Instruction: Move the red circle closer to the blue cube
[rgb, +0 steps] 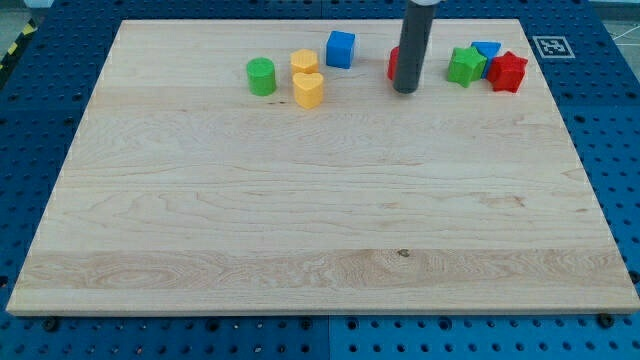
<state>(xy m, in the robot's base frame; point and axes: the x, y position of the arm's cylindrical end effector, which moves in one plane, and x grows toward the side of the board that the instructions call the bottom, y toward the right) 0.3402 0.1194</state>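
my tip (405, 91): no claw on this rig, so no claw state to tell
red circle (393, 63): mostly hidden right behind my tip, touching
blue cube (341, 49): up-left of my tip, near

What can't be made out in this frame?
- Red circle: mostly hidden behind my rod in the camera view; only a sliver shows on the view's left, so its shape is unconfirmed.
- My tip: whether it touches the red circle is unclear.
- Blue block behind the green star and red star: partly covered, shape unclear.
- Rod's upper part: cut off by the view's top.
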